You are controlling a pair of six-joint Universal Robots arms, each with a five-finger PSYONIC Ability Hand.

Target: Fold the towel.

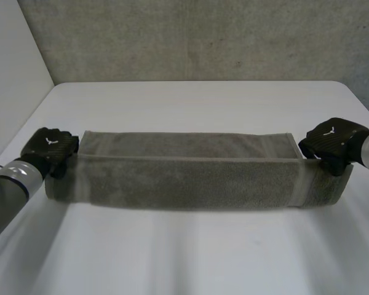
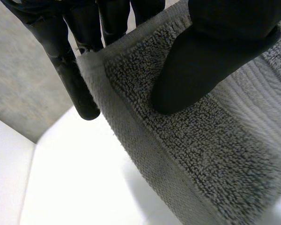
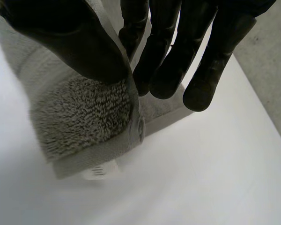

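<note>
Head view: bare white table (image 1: 190, 258) nearest, then the grey towel (image 1: 184, 178), a long strip lying left to right mid-table, its near layer held up between the hands in front of the far one, not yet folded down. Left hand (image 1: 49, 146) pinches the left end, thumb on top and fingers behind the edge (the left wrist view shows it close up). Right hand (image 1: 332, 142) pinches the right end likewise. Risk: an uneven pull or a slipping pinch would skew the edges or drop the fold. Hidden: fingertips behind the cloth.
</note>
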